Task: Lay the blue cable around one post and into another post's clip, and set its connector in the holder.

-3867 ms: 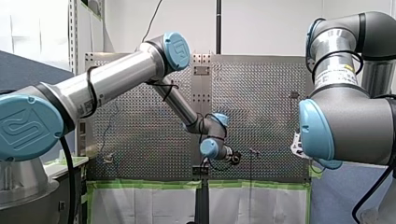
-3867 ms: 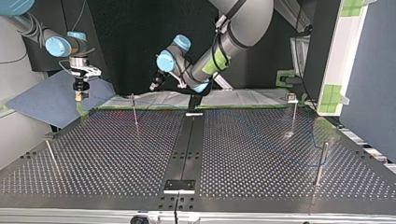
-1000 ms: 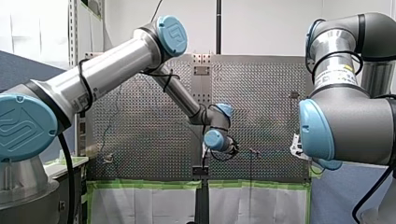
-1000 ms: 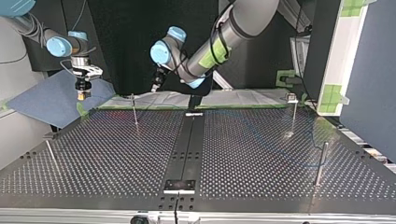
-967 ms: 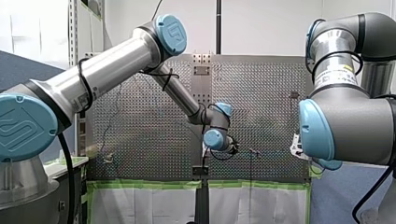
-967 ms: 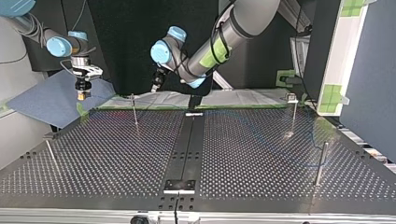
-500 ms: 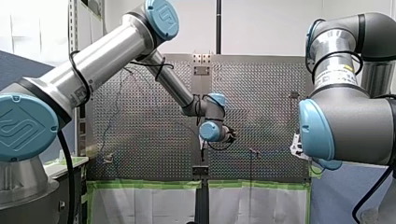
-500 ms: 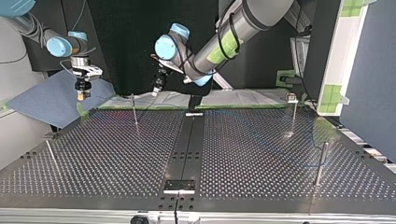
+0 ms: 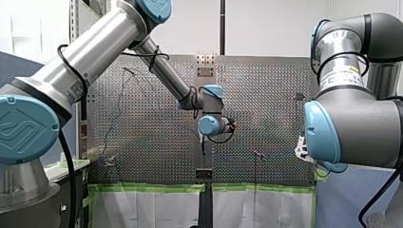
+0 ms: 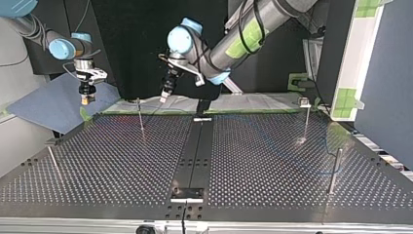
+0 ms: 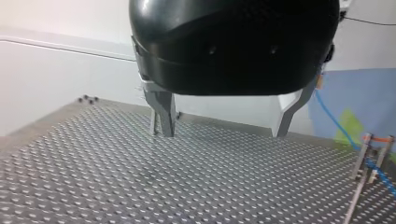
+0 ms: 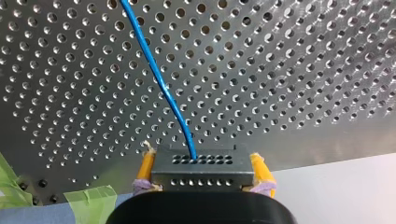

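Where the connector sits: the grey connector (image 12: 198, 167) is clamped between the yellow pads (image 12: 146, 167) of my right gripper (image 12: 201, 156), which is held at the top view's far left, off a corner of the perforated table (image 10: 122, 161).
Blue cable: the blue cable (image 12: 161, 86) is seen leaving the connector's holed face and running away over the table's holes.
Clip post: in the left wrist view a blue stretch is seen passing a clip post (image 11: 365, 151) topped in orange; whether it is seated there cannot be told.
Left gripper: my left gripper (image 11: 224, 134) is held above the table with its grey fingers (image 11: 163, 112) wide apart and nothing between them.
Posts: in the top view a far-left post (image 10: 140, 116), a far-right post (image 10: 306, 121) and a near-right post (image 10: 334, 170) are seen standing upright; my left gripper is held near the far-left post, apart from it.
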`<state>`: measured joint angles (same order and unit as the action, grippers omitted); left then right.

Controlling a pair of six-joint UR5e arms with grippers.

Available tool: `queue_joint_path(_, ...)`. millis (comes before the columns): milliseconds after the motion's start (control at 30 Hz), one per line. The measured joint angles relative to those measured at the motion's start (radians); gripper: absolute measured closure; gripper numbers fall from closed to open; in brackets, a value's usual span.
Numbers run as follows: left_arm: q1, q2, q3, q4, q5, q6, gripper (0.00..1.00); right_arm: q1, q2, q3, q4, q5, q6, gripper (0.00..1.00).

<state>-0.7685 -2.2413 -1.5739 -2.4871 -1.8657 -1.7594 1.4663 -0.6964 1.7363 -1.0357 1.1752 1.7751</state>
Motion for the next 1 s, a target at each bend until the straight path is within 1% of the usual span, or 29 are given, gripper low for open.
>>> queue_joint_path(133, 0.0, 0.033, -0.033, 0.016, -0.006, -0.001, 0.0, 0.0, 0.0, 0.0, 0.0, 0.0, 0.0, 1.0)
queue_joint_path(367, 0.004, 0.098, -0.099, 0.029, -0.035, -0.011, 0.0, 0.002, 0.0, 0.0, 0.0, 0.0, 0.001, 1.0)
queue_joint_path(600, 0.019, 0.171, -0.171, 0.08, -0.038, -0.045, 0.0, 0.007, 0.0, 0.0, -0.002, 0.0, 0.001, 1.0)
queue_joint_path(733, 0.027, 0.205, -0.205, 0.109, -0.038, -0.048, 0.0, 0.009, 0.0, 0.0, -0.001, 0.0, 0.001, 1.0)
queue_joint_path(1000, 0.033, 0.27, -0.27, 0.118, -0.038, -0.047, 0.0, 0.013, 0.0, -0.002, -0.001, 0.0, 0.002, 1.0)
